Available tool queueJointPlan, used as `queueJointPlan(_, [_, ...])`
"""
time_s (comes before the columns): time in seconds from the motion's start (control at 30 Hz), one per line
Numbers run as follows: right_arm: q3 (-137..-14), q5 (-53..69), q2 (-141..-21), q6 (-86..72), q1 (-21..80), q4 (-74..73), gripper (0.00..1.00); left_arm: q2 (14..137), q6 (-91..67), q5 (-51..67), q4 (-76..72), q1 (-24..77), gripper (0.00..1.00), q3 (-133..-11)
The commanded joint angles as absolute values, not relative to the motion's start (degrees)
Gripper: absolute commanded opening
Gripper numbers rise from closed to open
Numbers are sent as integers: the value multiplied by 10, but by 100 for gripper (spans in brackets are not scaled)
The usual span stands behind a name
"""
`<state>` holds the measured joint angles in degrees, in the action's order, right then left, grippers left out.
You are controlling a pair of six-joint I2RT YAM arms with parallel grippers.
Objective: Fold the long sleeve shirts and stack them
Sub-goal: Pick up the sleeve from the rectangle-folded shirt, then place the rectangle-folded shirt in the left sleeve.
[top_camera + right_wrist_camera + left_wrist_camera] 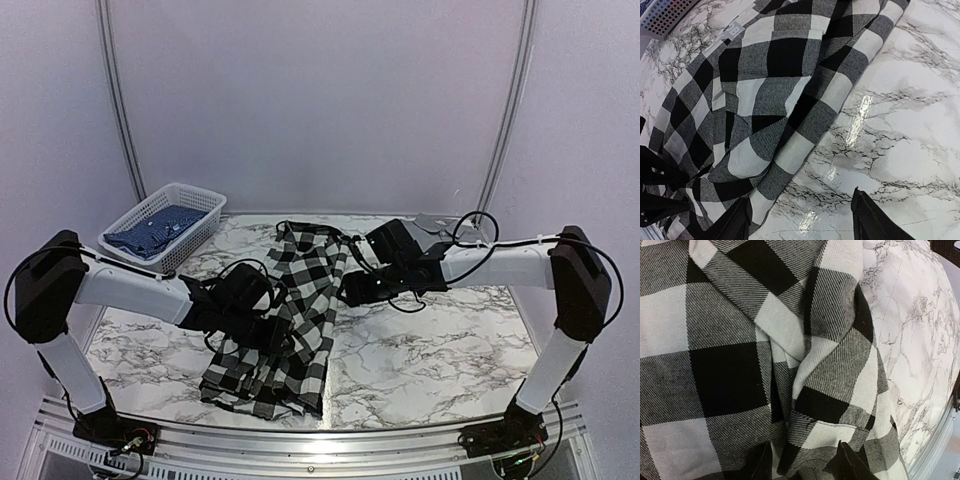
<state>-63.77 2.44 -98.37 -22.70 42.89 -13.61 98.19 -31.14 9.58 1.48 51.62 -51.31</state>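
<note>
One long sleeve shirt [308, 268], black-and-white large check, lies rumpled in a long strip down the middle of the marble table [440, 340]. My left gripper [268, 328] sits low on its left side. In the left wrist view the checked cloth [730, 365] fills the frame, and a bunched fold sits between the two dark fingertips of the left gripper [804, 462]. My right gripper [352, 290] hovers at the shirt's right edge. In its wrist view the right gripper [800, 200] stands open over bare marble, the shirt's edge [770, 75] beside its left finger.
A white mesh basket [190, 195] holding blue cloth [155, 232] stands at the back left; its corner shows in the right wrist view [665, 15]. A small grey object [430, 222] lies at the back right. White walls close the table in.
</note>
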Motion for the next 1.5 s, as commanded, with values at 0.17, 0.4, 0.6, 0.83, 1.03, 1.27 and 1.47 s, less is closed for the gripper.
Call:
queueJointPlan(0.17, [-632, 21, -965, -235, 423, -121, 64, 983, -325, 94, -13, 526, 30, -534])
queueJointPlan(0.4, [-631, 20, -962, -234, 420, -122, 64, 935, -312, 53, 33, 526, 0, -548])
queueJointPlan(0.6, [-638, 18, -962, -234, 417, -121, 63, 884, -253, -71, 128, 522, 0, -598])
queueJointPlan(0.83, [-650, 19, -963, -235, 415, -120, 63, 862, -65, -248, 231, 498, 0, -741])
queueJointPlan(1.03, [-658, 24, -963, -240, 409, -120, 63, 880, 115, -304, 230, 459, 0, -858])
queueJointPlan(1.27, [-670, 24, -965, -240, 403, -124, 63, 900, 225, -171, 265, 461, 0, -908])
queueJointPlan(1.47, [-670, 23, -967, -240, 399, -127, 63, 905, 186, -95, 319, 487, 0, -863])
